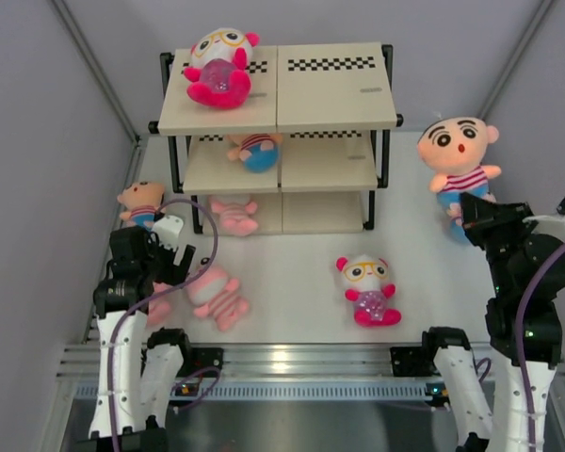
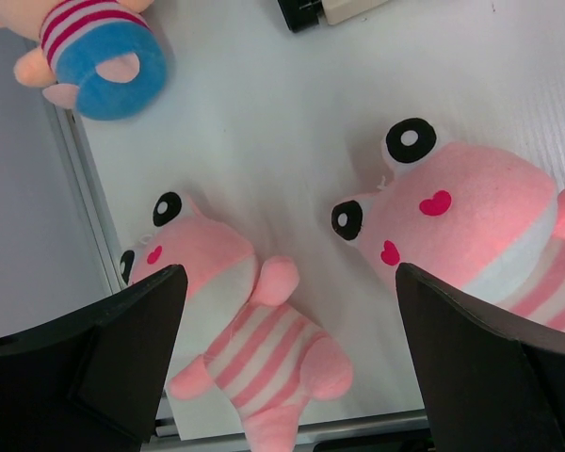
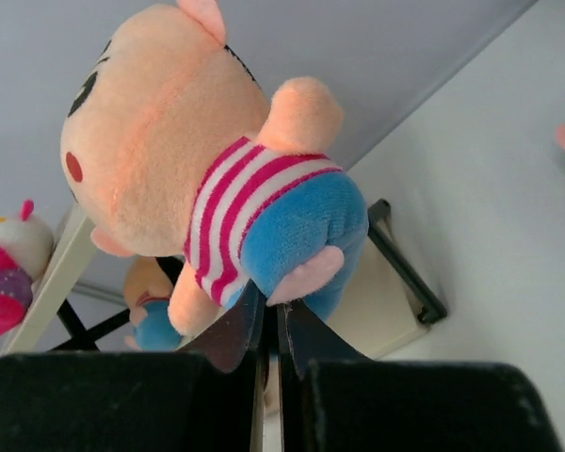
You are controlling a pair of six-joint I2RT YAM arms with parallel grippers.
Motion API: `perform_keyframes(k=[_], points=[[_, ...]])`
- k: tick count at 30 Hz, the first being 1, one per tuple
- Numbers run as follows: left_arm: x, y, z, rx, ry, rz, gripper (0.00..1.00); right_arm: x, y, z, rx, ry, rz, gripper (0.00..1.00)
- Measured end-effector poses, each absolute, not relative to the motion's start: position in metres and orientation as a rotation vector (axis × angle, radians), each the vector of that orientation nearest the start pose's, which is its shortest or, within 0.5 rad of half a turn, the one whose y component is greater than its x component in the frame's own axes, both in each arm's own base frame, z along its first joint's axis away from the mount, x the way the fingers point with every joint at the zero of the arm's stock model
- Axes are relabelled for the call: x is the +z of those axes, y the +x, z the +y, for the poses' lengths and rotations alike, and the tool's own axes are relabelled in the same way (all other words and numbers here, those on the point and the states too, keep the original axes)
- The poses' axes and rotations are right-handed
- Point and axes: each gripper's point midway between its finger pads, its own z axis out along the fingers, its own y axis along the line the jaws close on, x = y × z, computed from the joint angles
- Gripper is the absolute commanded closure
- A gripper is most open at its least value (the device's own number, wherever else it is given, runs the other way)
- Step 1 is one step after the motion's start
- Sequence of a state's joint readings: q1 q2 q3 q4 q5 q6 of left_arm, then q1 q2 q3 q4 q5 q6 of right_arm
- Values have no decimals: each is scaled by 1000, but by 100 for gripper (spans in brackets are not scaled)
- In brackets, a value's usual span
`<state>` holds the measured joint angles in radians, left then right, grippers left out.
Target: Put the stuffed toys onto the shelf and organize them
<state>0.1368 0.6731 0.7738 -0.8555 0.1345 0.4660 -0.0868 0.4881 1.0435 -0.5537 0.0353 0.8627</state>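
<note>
Bright, even light falls from above. The table [image 1: 301, 254] shows only faint, soft shadows beside the toys [image 1: 369, 292]; the shelf [image 1: 334, 94] shades its lower boards. A glare spot sits on the metal rail [image 1: 282, 361]. The overhead view is sharp. In the wrist views the fingers [image 2: 122, 358] read black and detailless; behind the peach toy [image 3: 169, 160] things blur.

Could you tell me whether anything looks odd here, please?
Yes: the right gripper pinches the peach toy by only a sliver of its blue bottoms, jaws almost touching, so the hold looks precarious.
</note>
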Motion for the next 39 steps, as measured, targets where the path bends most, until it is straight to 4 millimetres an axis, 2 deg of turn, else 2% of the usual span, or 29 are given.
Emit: perform_keyframes(k=[6,10,15,18,20,22,25,30,34,39], points=[[175,201,20,148,449,2219,1,363,218,30,677,760,1573,100],[173,201,18,135,453,2223,1,357,222,39,703,742,1652,100],[168,203,18,120,443,2254,1,356,249,51,712,671,1777,100],[165,204,18,110,438,2272,1,340,260,81,735,592,1889,100],[163,204,18,107,438,2280,1,331,260,119,779,480,1983,100],[162,204,18,105,438,2287,1,327,259,146,828,411,2026,100],[160,205,18,102,439,2295,1,327,263,168,896,410,2006,100],[158,206,18,97,441,2308,1,332,286,171,902,555,1874,100],[158,206,17,92,443,2309,1,337,311,185,916,641,1798,100],[157,208,18,87,444,2325,1,317,340,200,873,791,1758,100]])
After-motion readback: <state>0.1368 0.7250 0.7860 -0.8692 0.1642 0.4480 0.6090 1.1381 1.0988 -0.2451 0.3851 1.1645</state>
